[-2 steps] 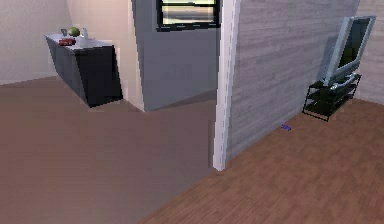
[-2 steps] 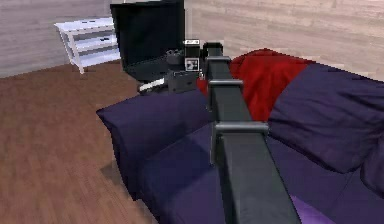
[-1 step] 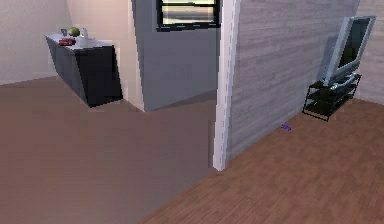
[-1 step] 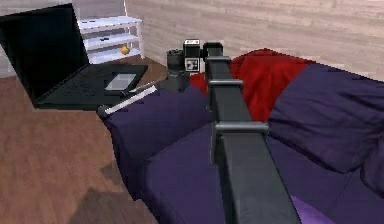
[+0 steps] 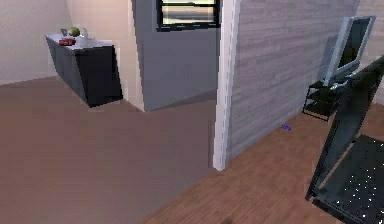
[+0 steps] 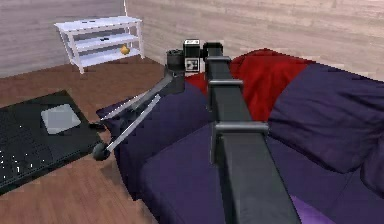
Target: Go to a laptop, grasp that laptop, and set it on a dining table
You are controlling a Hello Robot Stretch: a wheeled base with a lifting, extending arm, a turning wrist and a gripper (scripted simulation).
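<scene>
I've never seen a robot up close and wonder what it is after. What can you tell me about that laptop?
The laptop is dark and open, hard-shelled by its look. Its flat base carries a keyboard and a pale grey touchpad. In the forward view its lid rises tilted at the right edge. Wood floor shows around it, beside a purple sofa. The gripper reaches to its edge; whether it touches or holds it cannot be told.
</scene>
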